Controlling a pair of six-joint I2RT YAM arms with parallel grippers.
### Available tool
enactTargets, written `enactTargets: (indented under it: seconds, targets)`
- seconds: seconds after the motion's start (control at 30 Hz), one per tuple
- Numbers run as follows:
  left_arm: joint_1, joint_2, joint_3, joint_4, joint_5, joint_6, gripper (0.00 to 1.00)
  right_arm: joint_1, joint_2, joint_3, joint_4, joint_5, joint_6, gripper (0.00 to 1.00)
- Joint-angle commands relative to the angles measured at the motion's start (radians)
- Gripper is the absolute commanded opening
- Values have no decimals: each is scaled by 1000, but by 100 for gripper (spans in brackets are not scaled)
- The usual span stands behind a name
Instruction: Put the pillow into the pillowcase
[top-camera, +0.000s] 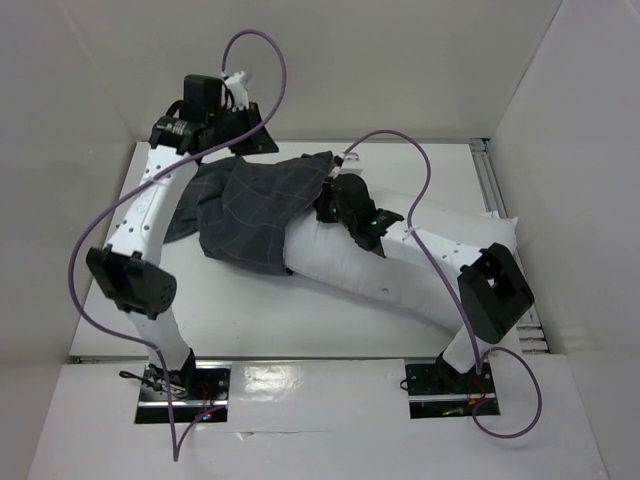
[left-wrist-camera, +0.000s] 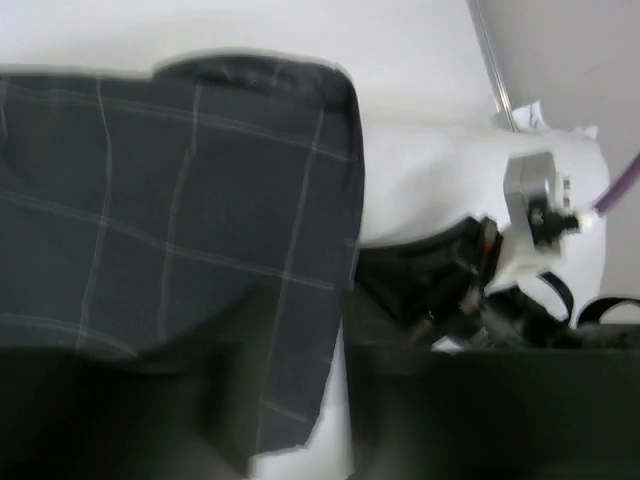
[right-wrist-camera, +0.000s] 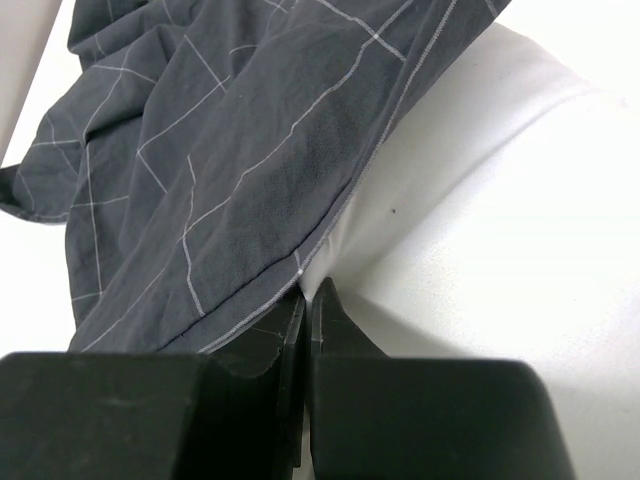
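Observation:
The white pillow (top-camera: 400, 270) lies slantwise across the table, with its left end inside the dark grey grid-lined pillowcase (top-camera: 250, 210). My right gripper (top-camera: 332, 197) sits at the pillowcase mouth. In the right wrist view it (right-wrist-camera: 308, 292) is shut, pinching white pillow (right-wrist-camera: 500, 220) fabric right at the hem of the pillowcase (right-wrist-camera: 220, 140), which drapes over its left finger. My left gripper (top-camera: 245, 135) is above the pillowcase's far edge. In the left wrist view its blurred jaws (left-wrist-camera: 298, 400) stand apart and empty, with the pillowcase (left-wrist-camera: 170, 200) below them, and the pillow (left-wrist-camera: 420, 180) lies beyond.
White enclosure walls stand on three sides. A metal rail (top-camera: 495, 190) runs along the table's right edge, beside the pillow's right corner. Purple cables (top-camera: 270, 45) loop over both arms. The right arm's wrist (left-wrist-camera: 535, 210) shows in the left wrist view.

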Motion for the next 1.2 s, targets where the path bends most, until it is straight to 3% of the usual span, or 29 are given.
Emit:
enactTargets:
  seconds: [0.0, 0.07, 0.1, 0.17, 0.3, 0.47, 0.6, 0.7, 0.73, 0.97, 1.07, 1.17]
  targets:
    - [-95, -123, -167, -45, -172, 76, 51, -18, -3, 27, 51, -16, 15, 0]
    - [-139, -173, -234, -36, -221, 76, 80, -18, 9, 38, 42, -35, 15, 0]
    - [-185, -195, -294, -27, -279, 66, 89, -18, 9, 38, 42, -35, 15, 0]
    - [-228, -238, -345, -27, -342, 65, 95, -18, 20, 49, 31, -46, 15, 0]
    - [-297, -247, -432, -6, -461, 14, 95, -18, 20, 58, 31, -69, 15, 0]
    - [-319, -256, -561, 76, -558, -31, 82, -18, 11, 58, 22, -69, 15, 0]
    - [-319, -247, -584, 91, -568, -31, 62, -18, 2, 58, 22, -60, 15, 0]
    - [-319, -232, -538, 91, -546, -40, 12, -18, 2, 58, 22, -60, 15, 0]
    - [-319, -232, -502, 91, -504, -40, 0, -18, 2, 69, 22, -60, 15, 0]
    - [-229, -240, -287, 134, -10, -69, 0, -28, 32, 188, 22, -95, 6, 0]
    - [-218, -187, -229, 122, 95, -69, 0, -28, 60, 273, -6, -77, 29, 0]
    - [-207, -178, -238, 111, 106, -69, 0, -40, 121, 329, 8, -47, 75, 0]
